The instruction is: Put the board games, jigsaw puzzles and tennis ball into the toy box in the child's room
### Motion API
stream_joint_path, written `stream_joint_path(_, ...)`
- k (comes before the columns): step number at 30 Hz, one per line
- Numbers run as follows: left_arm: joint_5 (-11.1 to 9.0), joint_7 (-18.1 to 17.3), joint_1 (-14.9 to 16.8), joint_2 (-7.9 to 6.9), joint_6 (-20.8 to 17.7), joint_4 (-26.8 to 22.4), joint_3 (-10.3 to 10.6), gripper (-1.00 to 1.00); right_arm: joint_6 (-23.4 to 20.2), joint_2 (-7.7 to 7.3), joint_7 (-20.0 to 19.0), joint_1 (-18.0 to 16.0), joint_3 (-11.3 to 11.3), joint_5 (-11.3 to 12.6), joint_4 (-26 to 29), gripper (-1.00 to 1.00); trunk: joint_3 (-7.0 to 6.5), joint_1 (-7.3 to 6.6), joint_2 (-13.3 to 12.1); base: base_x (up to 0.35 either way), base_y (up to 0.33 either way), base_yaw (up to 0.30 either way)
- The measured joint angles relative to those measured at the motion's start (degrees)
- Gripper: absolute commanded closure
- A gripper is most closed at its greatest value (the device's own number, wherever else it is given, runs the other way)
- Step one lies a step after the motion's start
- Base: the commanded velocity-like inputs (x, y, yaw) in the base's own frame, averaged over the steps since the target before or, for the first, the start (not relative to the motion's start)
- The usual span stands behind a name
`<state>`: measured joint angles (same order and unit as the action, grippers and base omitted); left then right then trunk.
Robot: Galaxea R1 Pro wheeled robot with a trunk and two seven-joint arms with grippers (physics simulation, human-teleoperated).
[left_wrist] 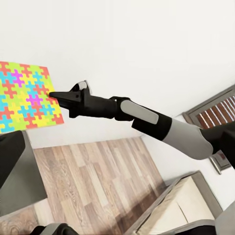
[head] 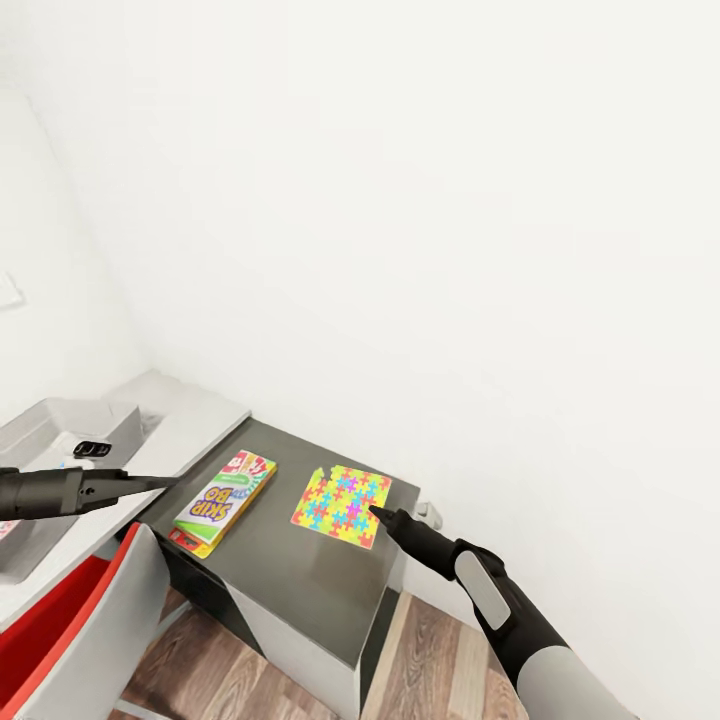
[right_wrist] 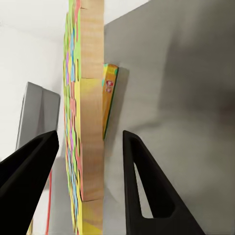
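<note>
One jigsaw puzzle (head: pixel 342 504) is held up above the dark counter and one SKIP-BO box (head: pixel 226 487) lies flat on it, head view; right gripper (head: pixel 378 513) at the puzzle's edge. Left wrist view: mosaic square. Right wrist view: fingers (right_wrist: pixel 142 186) hold its thin edge. Left gripper (head: pixel 165 481): state unclear.

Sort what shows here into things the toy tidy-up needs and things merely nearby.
Part of the job:
- jigsaw puzzle, held between the fingers of the right gripper
- SKIP-BO board game, on the dark-grey wing of the table
- toy box, on the light-grey top
- left gripper, unclear whether open

Just nearby:
- red and grey chair
- wood-plank floor
</note>
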<state>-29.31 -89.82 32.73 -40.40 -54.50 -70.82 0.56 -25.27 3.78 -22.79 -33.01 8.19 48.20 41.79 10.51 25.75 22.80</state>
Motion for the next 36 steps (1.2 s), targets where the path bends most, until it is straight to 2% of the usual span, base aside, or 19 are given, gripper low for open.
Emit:
stream_joint_path(24,0.00,0.00,0.00,0.01,0.00,0.02,0.00,-1.00,0.05,0.00,0.00,0.00,0.00,-0.32,0.00,1.00,-2.27,0.00,0.00,0.000,0.000,0.102)
stream_joint_path(36,0.02,0.00,0.00,0.00,0.00,-0.01,0.00,-1.00,1.99,0.00,0.00,0.00,0.08,-0.28,-0.07,1.00,-2.95,0.00,-0.01,0.000,0.000,0.091)
